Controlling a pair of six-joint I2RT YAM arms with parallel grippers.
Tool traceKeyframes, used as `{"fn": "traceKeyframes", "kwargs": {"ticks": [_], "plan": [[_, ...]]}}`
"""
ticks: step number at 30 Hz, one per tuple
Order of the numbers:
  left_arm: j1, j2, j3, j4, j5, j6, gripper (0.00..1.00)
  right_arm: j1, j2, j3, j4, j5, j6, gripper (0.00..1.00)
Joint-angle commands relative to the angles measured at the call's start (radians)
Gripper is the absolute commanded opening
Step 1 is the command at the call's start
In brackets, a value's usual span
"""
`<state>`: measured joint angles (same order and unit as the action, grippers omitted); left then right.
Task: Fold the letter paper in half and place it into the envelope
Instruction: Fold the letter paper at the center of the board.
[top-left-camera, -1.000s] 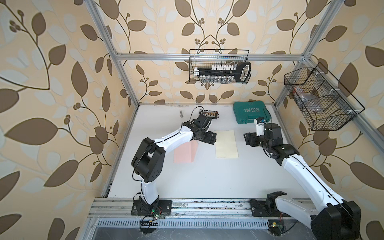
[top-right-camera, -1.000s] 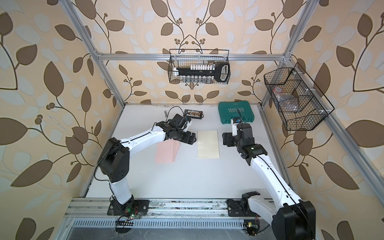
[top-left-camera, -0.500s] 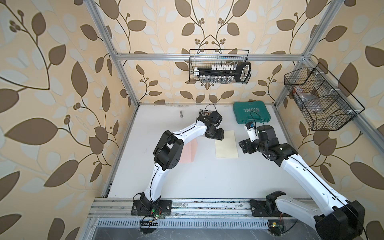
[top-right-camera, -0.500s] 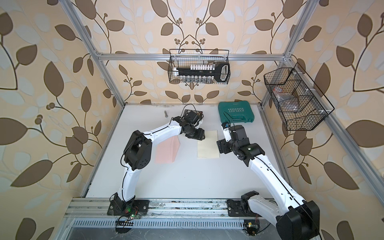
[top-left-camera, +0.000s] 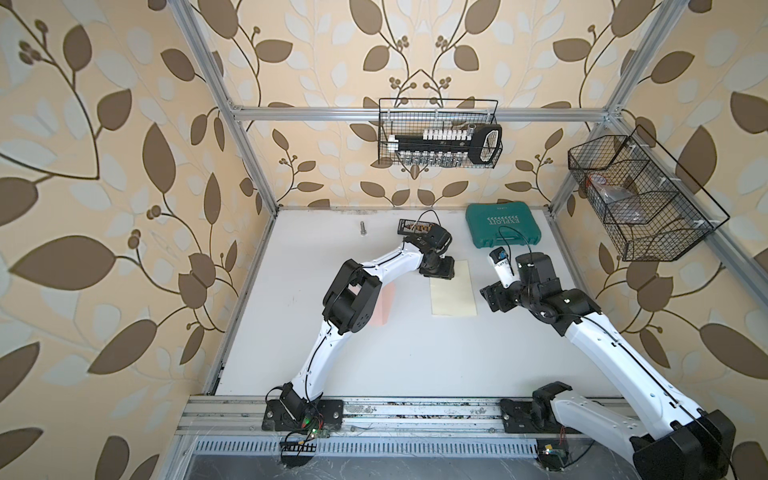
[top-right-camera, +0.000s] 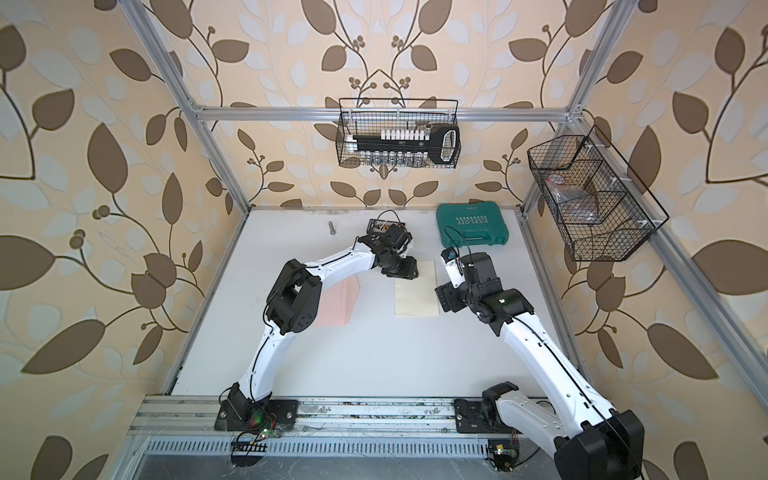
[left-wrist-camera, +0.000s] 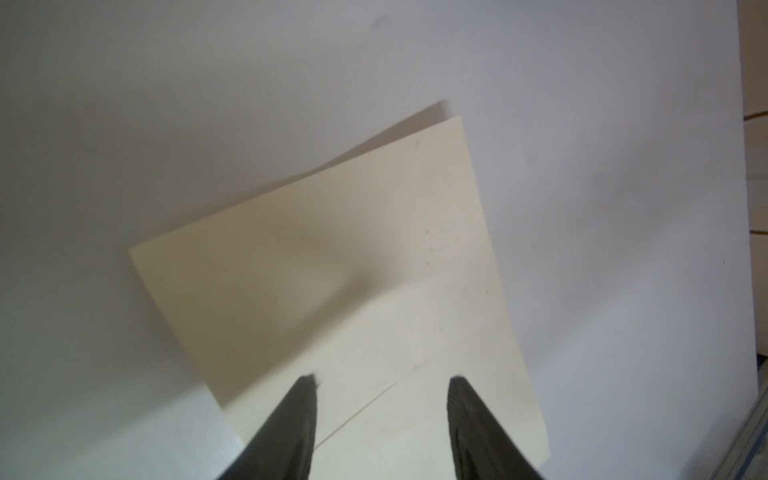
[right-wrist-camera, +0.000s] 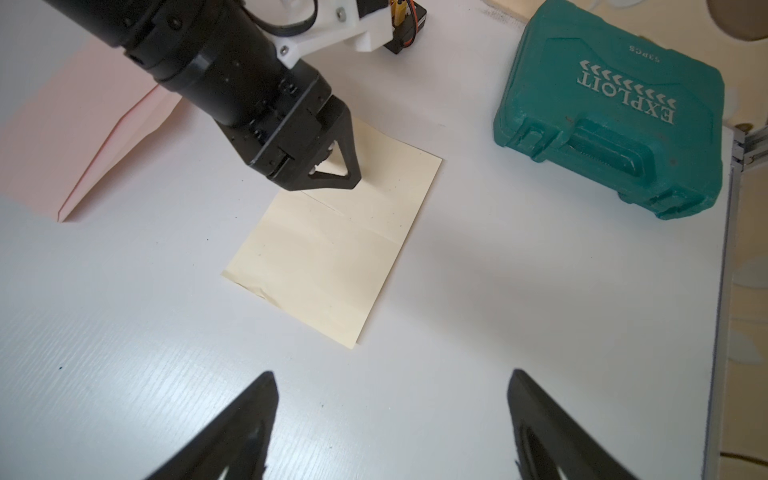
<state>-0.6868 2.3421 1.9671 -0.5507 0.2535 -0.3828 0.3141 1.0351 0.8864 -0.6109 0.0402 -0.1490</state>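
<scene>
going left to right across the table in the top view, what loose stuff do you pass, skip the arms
bolt → envelope → small black tray → letter paper → green tool case

- Near side of the letter paper (top-left-camera: 454, 297): bare table (top-left-camera: 415, 353), open to approach.
- Far right corner: blocked by the green tool case (top-left-camera: 503, 225).
- The left arm (top-left-camera: 386, 262) crosses above the envelope (top-left-camera: 384, 307).

Envelope (top-left-camera: 384, 307) partly behind left arm (top-left-camera: 351, 297)
</scene>
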Motion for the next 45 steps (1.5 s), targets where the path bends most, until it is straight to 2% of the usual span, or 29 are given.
{"fn": "traceKeyframes", "kwargs": {"ticks": [1,8,15,18,21,23,25,27,31,36,45], "plan": [[-0.001,0.036,0.048,-0.026,-0.006,-0.013,0.55,0.005,0.014,0.013,-0.035,-0.013,-0.046,0.86],[0.001,0.091,0.052,-0.1,-0.011,-0.01,0.56,0.016,0.037,0.025,-0.051,-0.016,-0.089,0.86],[0.001,0.09,0.044,-0.135,-0.011,0.009,0.55,0.052,0.082,0.043,-0.109,0.02,-0.207,0.88],[0.0,0.099,0.068,-0.162,0.006,0.022,0.55,0.136,0.121,0.077,-0.199,0.094,-0.263,0.9],[0.001,0.103,0.072,-0.18,0.018,0.03,0.55,0.264,0.149,0.046,-0.224,0.25,-0.319,0.97],[0.001,0.107,0.072,-0.191,0.022,0.036,0.55,0.336,0.165,0.0,-0.219,0.343,-0.357,0.98],[0.0,0.109,0.072,-0.202,0.025,0.043,0.55,0.373,0.182,-0.038,-0.217,0.376,-0.386,0.98],[0.001,0.106,0.07,-0.208,0.027,0.049,0.55,0.376,0.195,-0.061,-0.224,0.349,-0.41,0.98],[0.001,0.105,0.067,-0.221,0.032,0.062,0.55,0.377,0.174,-0.131,-0.164,0.345,-0.493,0.98],[0.001,0.104,0.067,-0.235,0.035,0.084,0.56,0.376,0.153,-0.224,0.022,0.376,-0.616,0.98],[0.001,0.115,0.072,-0.257,0.058,0.124,0.56,0.376,0.356,-0.233,0.26,0.386,-0.721,0.96]]}}
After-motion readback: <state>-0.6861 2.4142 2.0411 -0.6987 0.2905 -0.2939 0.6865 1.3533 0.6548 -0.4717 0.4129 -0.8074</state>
